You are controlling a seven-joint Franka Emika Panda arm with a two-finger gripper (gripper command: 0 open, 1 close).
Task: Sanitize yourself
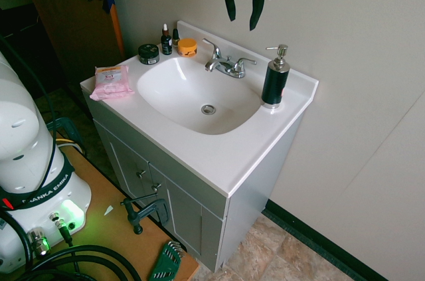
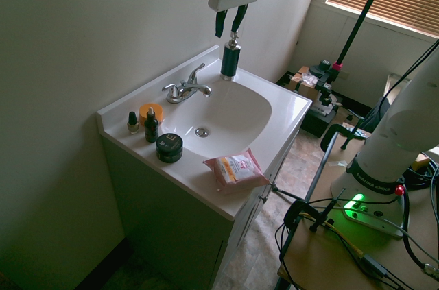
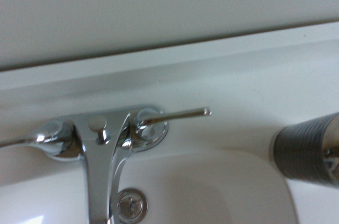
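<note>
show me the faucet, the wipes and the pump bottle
faucet [image 1: 226, 67]: first exterior view, on its metal body
wipes [image 2: 236, 168]: second exterior view, on the pack's label
pump bottle [image 1: 275, 84]: first exterior view, on its dark side
</note>
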